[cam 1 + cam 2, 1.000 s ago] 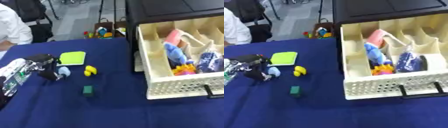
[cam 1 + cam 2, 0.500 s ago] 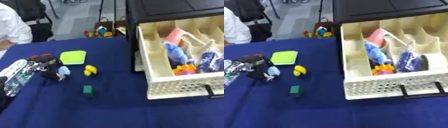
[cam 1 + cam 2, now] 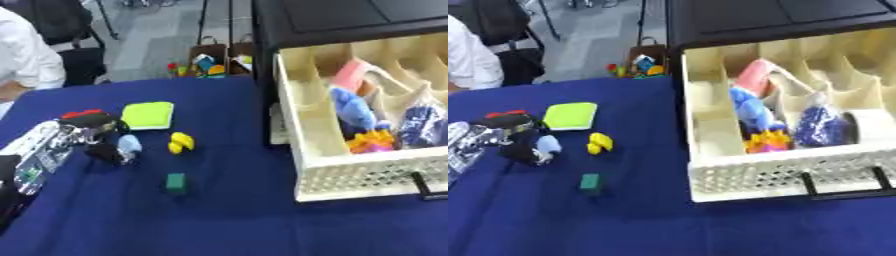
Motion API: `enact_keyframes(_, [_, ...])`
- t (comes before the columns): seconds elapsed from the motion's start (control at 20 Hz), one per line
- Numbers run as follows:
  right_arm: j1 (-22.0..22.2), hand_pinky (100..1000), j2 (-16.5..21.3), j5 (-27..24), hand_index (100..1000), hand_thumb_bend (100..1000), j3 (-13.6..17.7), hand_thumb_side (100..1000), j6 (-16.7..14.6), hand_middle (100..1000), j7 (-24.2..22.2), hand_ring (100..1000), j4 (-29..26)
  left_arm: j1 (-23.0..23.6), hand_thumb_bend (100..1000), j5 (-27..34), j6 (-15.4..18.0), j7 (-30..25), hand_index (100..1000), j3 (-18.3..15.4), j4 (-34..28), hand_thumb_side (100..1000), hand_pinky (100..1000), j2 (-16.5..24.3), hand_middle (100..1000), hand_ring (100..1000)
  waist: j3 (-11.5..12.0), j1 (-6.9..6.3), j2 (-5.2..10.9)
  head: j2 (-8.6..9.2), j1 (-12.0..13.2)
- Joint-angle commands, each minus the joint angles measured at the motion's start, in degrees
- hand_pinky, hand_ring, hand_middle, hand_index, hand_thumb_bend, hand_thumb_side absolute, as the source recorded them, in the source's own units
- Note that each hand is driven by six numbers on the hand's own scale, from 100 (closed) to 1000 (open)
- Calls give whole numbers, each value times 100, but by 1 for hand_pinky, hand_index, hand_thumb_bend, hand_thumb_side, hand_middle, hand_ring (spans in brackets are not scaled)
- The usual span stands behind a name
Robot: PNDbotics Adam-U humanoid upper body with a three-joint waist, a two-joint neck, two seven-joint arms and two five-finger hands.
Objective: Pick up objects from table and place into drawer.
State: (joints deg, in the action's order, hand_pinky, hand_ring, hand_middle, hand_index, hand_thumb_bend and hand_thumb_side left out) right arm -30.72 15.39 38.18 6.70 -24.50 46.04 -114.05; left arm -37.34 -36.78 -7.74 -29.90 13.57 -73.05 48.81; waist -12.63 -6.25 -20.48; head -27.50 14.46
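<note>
Left hand (image 3: 92, 134) at the table's left side, fingers curled round a pale blue thing (image 3: 129, 144) (shape unclear) low over the blue cloth (image 3: 219, 210). Red bit (image 3: 80, 114) just behind the hand. Right of it, a lime pad (image 3: 148, 115) lies flat, a yellow piece (image 3: 181, 142) near it, a green block (image 3: 176, 182) closer to the camera, all apart. Far right, the cream drawer (image 3: 772, 175) stands open with dividers, holding a pink item (image 3: 755, 75), blue toy (image 3: 750, 111), orange-purple toy (image 3: 767, 141) and dark blue bag (image 3: 822, 125).
</note>
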Motion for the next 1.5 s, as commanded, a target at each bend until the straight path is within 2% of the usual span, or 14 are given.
enact_keyframes(0.05, [-77, 655, 55, -31, 787, 100, 14, 1000, -101, 638, 115, 686, -55, -90, 300, 20, 31, 62, 799, -36, 12, 580, 443, 109, 641, 510, 1, 17, 92, 79, 30])
enact_keyframes(0.3, [-76, 655, 57, -29, 788, 100, 19, 1000, -93, 638, 130, 686, -55, -97, 239, 5, 51, 83, 793, -26, 32, 575, 422, 104, 556, 500, 7, 18, 91, 68, 27])
enact_keyframes(0.45, [-74, 655, 58, -27, 788, 100, 18, 1000, -91, 638, 137, 686, -55, -98, 196, 15, 51, 42, 782, -23, 37, 569, 398, 108, 540, 497, 15, 20, 95, 64, 30])
enact_keyframes(0.85, [-69, 654, 54, -23, 787, 100, 22, 1000, -86, 638, 159, 686, -55, -98, 131, 66, -7, -29, 763, -25, 8, 546, 327, 140, 553, 462, 34, 31, 123, 57, 34])
enact_keyframes(1.5, [-59, 654, 51, -25, 787, 100, 21, 1000, -76, 636, 189, 685, -55, -93, 100, -61, -66, -127, 763, -29, -100, 542, 316, 222, 591, 478, 55, 34, 151, 30, 45])
